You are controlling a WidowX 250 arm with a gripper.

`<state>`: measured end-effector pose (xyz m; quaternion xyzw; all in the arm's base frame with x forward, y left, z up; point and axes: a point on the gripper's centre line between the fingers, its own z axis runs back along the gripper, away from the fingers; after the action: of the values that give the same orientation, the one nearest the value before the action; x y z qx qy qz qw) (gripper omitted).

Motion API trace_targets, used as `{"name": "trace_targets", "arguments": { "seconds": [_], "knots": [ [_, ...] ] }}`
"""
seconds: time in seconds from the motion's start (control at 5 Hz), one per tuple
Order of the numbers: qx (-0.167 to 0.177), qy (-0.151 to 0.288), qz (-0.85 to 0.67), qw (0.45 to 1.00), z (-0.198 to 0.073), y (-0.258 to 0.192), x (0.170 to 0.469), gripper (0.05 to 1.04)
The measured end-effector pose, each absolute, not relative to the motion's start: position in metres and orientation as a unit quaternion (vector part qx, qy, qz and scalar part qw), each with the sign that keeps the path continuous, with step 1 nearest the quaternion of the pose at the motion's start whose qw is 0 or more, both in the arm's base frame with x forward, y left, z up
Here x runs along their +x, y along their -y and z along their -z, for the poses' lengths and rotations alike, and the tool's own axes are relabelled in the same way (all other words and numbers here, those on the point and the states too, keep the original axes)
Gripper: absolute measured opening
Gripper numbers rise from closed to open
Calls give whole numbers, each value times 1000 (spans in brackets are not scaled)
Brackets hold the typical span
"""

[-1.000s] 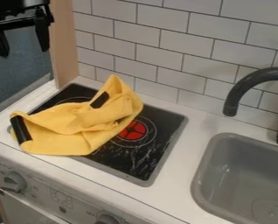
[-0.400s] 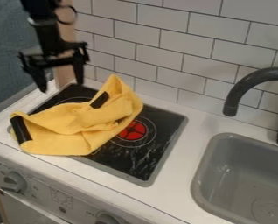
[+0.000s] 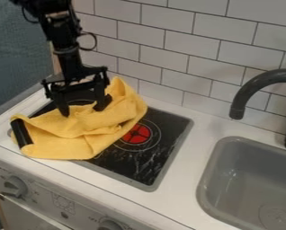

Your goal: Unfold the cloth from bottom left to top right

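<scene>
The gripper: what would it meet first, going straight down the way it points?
Probably the yellow cloth, under the gripper's open fingers, though one view leaves depth unclear.

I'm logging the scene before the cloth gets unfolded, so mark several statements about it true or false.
1. The yellow cloth lies partly on the stovetop. True.
2. The cloth is spread out flat. False: it is bunched up in folds.
3. The end effector has its fingers apart. True.
4. The cloth hides the whole stovetop. False: much of the right part shows, with a red burner mark.
5. The cloth is in the sink. False: the sink is off to its right.
</scene>
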<state>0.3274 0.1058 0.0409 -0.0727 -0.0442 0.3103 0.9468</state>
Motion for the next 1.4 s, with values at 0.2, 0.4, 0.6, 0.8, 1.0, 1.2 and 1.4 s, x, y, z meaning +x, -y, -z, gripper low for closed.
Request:
{"name": "trace_targets", "arguments": {
  "seconds": [0.2, 0.4, 0.6, 0.8, 1.0, 1.2, 1.4],
  "knots": [
    [-63, 46, -317, 945, -34, -108, 326, 958],
    [-62, 26, -312, 948, -22, -108, 322, 763],
    [-56, 30, -301, 951, -25, -105, 327, 455],
    [-57, 28, -292, 954, -25, -98, 328, 207],
    [-51, 28, -288, 956, -25, -99, 328, 70],
    [-53, 20, -290, 955, -29, -99, 324, 47],
    [-54, 51, -288, 955, -63, -93, 330, 47]
  ]
}}
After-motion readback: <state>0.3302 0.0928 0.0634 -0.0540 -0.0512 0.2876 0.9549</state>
